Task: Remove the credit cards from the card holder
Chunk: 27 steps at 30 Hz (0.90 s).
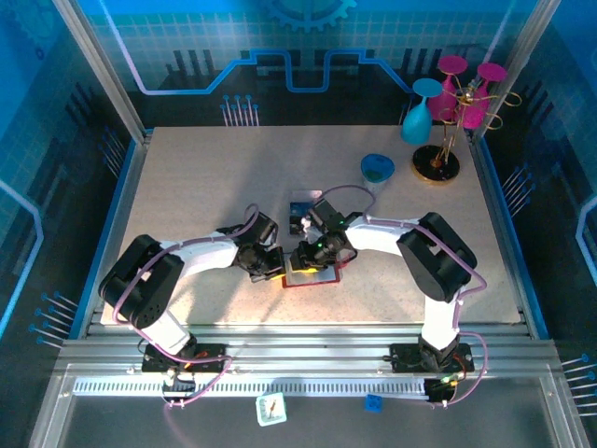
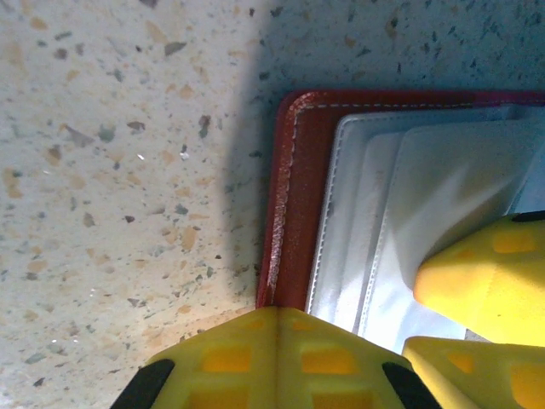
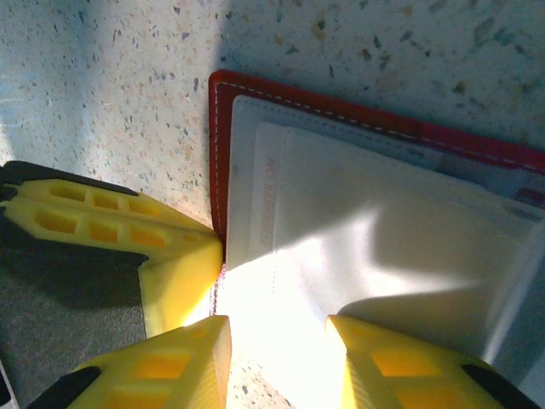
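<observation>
Card holder (image 3: 223, 153) lies open, edge pinned under shut left jaws; right jaws narrowly parted over pocket (image 3: 383, 256); extraction judged unfinished.

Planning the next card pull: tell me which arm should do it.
Right. The right fingers stand open over the pockets of the wallet; the left fingers are shut at its edge, apparently pinning it.

1. A robotics lab cell is showing here: aluminium frame posts (image 1: 103, 70) are enclosing a speckled surface (image 1: 205, 177).
2. Blue circuit-patterned panels (image 1: 280, 37) are lining the walls.
3. Robot arms (image 1: 187, 266) are sitting bolted to a slotted rail (image 1: 308, 359).
</observation>
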Motion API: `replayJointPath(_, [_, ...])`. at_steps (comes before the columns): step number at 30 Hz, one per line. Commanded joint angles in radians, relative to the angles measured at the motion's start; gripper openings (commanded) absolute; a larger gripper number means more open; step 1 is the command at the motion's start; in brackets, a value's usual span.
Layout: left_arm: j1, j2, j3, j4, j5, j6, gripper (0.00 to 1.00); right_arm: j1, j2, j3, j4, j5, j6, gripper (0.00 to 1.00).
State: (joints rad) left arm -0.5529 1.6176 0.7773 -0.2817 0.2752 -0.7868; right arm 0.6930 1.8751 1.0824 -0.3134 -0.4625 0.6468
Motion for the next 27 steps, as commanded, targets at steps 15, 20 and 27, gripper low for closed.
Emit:
replayJointPath(15, [-0.006,-0.009,0.031,-0.062,-0.034,-0.017,0.0,-0.139,-0.045,-0.309,0.486,-0.271,0.154,0.32])
replayJointPath(20, [-0.006,-0.085,0.053,-0.053,-0.053,-0.038,0.06,-0.16,0.0,-0.363,0.656,-0.327,0.226,0.3])
replayJointPath(27, [-0.018,-0.104,0.042,0.063,-0.001,-0.098,0.23,-0.167,0.023,-0.388,0.734,-0.352,0.262,0.29])
